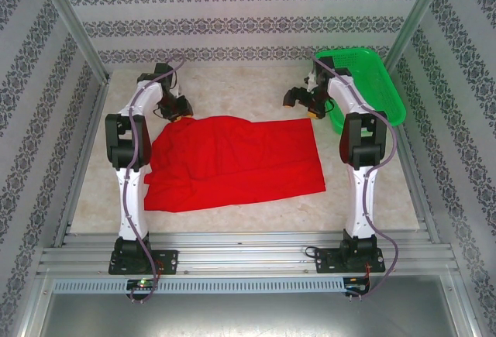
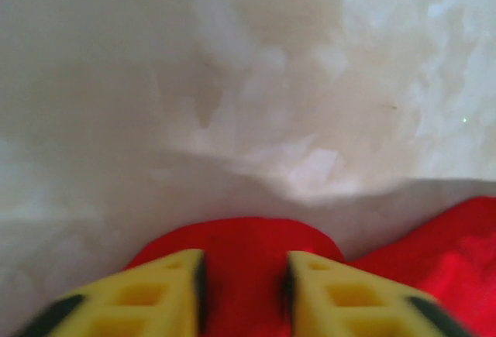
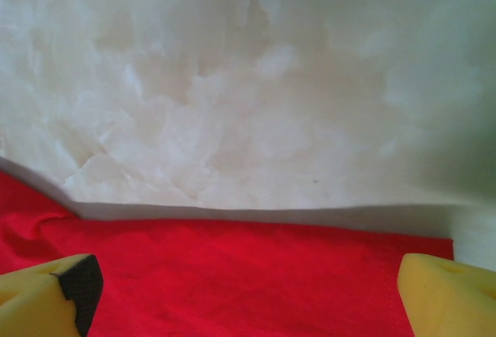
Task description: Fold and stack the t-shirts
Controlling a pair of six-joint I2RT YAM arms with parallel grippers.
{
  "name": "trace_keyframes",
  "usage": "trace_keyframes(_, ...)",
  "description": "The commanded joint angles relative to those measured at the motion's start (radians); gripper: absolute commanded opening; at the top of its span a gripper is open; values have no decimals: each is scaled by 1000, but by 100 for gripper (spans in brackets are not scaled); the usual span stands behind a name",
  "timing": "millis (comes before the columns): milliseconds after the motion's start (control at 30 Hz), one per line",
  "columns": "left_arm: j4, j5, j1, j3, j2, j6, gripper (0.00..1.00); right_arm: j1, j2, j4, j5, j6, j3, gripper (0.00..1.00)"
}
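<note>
A plain red t-shirt [image 1: 232,163] lies spread and rumpled on the marble table, its left side bunched. My left gripper [image 1: 177,112] sits at the shirt's far left corner. In the left wrist view its yellow fingers [image 2: 163,294] press on a raised fold of the red cloth [image 2: 244,244], so the left gripper [image 2: 244,290] is shut on it. My right gripper [image 1: 301,103] hovers at the shirt's far right corner. The right wrist view shows the right gripper [image 3: 248,283] wide open, with the shirt's straight far edge [image 3: 232,267] lying flat between and below its fingers.
A green plastic mesh basket [image 1: 372,81] stands at the back right, just beyond the right arm. Patterned walls and metal posts close in the table on three sides. Bare marble table [image 1: 232,89] runs beyond the shirt's far edge.
</note>
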Motion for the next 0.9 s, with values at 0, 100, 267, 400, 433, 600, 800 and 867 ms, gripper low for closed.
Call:
trace_keyframes(0, -59, 22, -14, -11, -13, 60, 14, 10, -31, 5, 0, -9, -16, 98)
trace_keyframes(100, -17, -12, -14, -42, -92, 54, 6, 9, -57, 15, -5, -11, -35, 98)
trace_keyframes(267, 124, -71, -45, -162, -284, 33, 5, 2, -121, 71, -26, 13, -119, 98)
trace_keyframes(400, 221, -120, -71, -320, -429, 22, 6, -2, -175, 98, -29, 16, -185, 98)
trace_keyframes(433, 247, -133, -79, -365, -464, 25, 6, -4, -189, 101, -29, 16, -197, 98)
trace_keyframes(600, 398, -199, -140, -647, -663, 19, 8, -11, -267, 129, -27, 17, -291, 98)
trace_keyframes(800, 503, -239, -252, -968, -839, -109, 8, -13, -352, 167, -30, 34, -405, 98)
trace_keyframes(867, 526, -237, -305, -1047, -878, -168, 9, -14, -366, 168, -29, 34, -426, 98)
